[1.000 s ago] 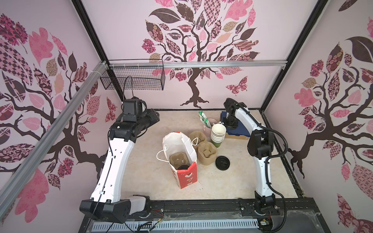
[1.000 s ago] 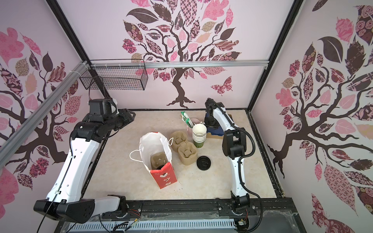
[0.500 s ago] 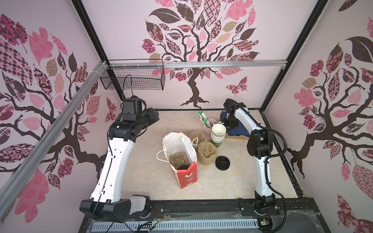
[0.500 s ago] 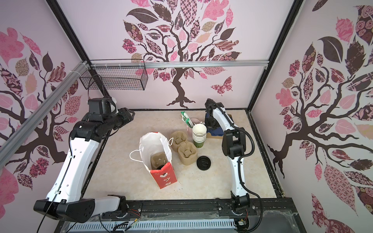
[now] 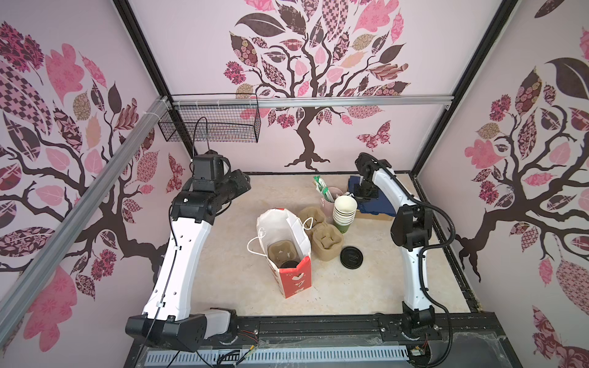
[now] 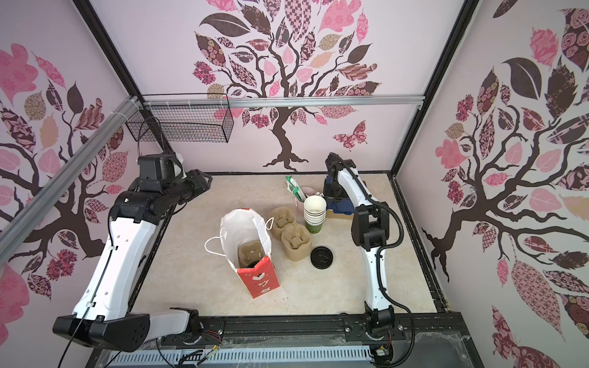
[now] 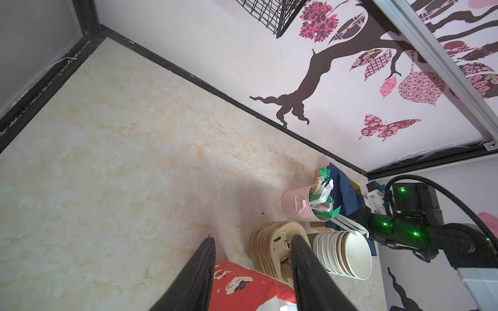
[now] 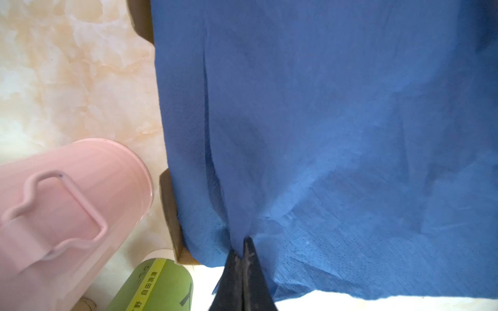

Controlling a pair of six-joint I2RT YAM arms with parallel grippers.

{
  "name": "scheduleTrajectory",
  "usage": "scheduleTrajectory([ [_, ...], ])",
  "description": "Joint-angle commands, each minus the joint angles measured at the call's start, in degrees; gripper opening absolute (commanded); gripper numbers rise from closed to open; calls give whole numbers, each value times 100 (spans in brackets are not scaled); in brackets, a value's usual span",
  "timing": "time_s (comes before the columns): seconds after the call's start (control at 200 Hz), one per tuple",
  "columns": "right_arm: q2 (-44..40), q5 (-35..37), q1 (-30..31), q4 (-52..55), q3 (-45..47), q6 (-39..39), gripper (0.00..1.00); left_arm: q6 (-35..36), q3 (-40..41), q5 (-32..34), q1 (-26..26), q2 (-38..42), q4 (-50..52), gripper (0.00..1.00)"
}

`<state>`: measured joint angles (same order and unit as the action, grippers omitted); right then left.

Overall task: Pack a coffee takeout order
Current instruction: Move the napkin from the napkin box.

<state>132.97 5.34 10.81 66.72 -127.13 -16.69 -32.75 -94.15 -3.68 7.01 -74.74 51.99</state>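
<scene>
A red-and-white paper bag (image 5: pixel 294 280) stands open mid-table. Inside it sits a tan pulp carrier (image 5: pixel 280 251) with a round black lid (image 5: pixel 289 264) showing in its near cell; the cup under it is hidden. Navy napkins (image 8: pixel 323 121) lie on a cardboard box at the back right (image 5: pixel 376 207). My right gripper (image 8: pixel 244 242) is shut on a pinched fold of the top napkin, at its edge nearest the pink cup. High at the back left, my left gripper (image 7: pixel 252 238) hangs open and holds nothing.
A stack of spare pulp carriers (image 5: pixel 325 239) sits right of the bag, with a loose black lid (image 5: pixel 351 256) beside it. Behind them stand a stack of lidless cups (image 5: pixel 345 210) and a pink cup of straws (image 5: pixel 330 199). A wire basket (image 5: pixel 210 127) hangs on the back-left rail.
The right gripper has closed on the napkin while staying over the box. The left arm has not visibly moved.
</scene>
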Motion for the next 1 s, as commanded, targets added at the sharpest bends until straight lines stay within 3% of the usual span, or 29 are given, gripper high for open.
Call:
scheduleTrajectory([
  [0.0, -318, -84, -88, 186, -71, -54, 0, 116, -253, 45, -20, 56, -77, 49],
  [0.33, -1053, -555, -87, 147, 977, -132, 0, 130, -185, 17, -16, 117, -125, 49],
  [0.545, -1185, -653, -88, 139, 1175, -83, 0, 133, -115, -10, -19, 161, -180, 49],
  [0.615, -1138, -587, -88, 174, 1081, -63, 25, 129, -95, -18, -23, 189, -185, 49],
  [0.735, -1081, -539, -124, 272, 721, -106, 48, 143, -81, -28, -16, 227, -180, 49],
  [0.895, -1323, -879, -414, 244, 354, -394, 55, 174, -101, -12, -20, 293, -149, 49],
  [0.995, -1873, -1299, -800, -171, 986, -896, 60, 190, -104, -27, -19, 320, -145, 49],
])
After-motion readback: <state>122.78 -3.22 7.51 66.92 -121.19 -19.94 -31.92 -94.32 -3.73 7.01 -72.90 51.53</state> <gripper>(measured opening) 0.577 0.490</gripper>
